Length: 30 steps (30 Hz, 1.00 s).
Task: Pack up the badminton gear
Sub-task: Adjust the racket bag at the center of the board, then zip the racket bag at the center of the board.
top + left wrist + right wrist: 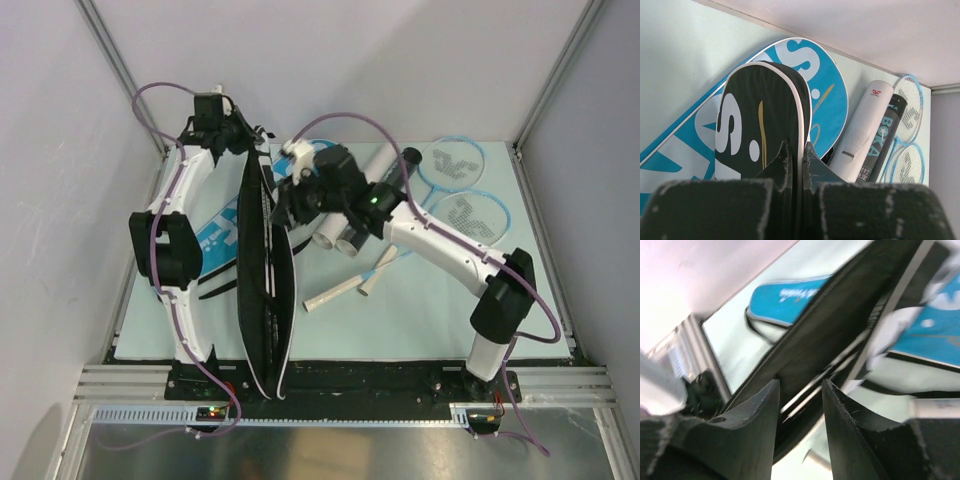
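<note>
We are at opening the black cover point(265, 290), which stands on edge from the tabletop's point(420, 320) near edge toward its far-left corner, beside the flat blue cover point(215, 235). The left jaws clamp its far rim; the right jaws stand parted by its gaping mouth, holding nothing (so far as we can tell). Next, we judge, a racket point(455, 165) from the far-right corner must slide in, aligned with the mouth.
</note>
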Tool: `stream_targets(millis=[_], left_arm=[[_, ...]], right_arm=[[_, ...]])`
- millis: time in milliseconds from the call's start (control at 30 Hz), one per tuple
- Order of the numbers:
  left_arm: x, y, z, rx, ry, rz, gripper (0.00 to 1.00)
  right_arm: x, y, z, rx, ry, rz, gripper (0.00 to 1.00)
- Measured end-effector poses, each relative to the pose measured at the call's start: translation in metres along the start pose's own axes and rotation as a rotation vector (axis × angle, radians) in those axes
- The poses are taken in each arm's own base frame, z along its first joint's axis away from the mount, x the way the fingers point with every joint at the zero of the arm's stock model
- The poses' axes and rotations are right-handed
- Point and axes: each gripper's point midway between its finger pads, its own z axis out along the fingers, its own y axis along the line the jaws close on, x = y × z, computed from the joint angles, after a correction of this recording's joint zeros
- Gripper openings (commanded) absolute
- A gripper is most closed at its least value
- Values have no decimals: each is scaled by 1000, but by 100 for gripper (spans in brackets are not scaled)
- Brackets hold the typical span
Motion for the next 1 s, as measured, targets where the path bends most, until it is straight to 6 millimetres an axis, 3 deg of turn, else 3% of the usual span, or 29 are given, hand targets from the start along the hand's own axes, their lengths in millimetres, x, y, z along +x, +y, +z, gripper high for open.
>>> stream_targets(millis=[200,367,667,767,1000], left_arm=[[-1,2,-3,8,-1,-17,18],[2,0,-5,25,15,-43,31],[6,-7,-6,62,42,-68,34],[7,-7,-7,64,46,-71,33],[7,-7,-7,63,48,-75,33]], right_arm=[[-56,-83,-15,125,-211,113,43],[-76,-120,2,134,-310,183,43],[-53,-154,75,76,-282,297,41],[-47,-159,88,62,-278,326,41],[-60,-162,104,14,-324,353,41]])
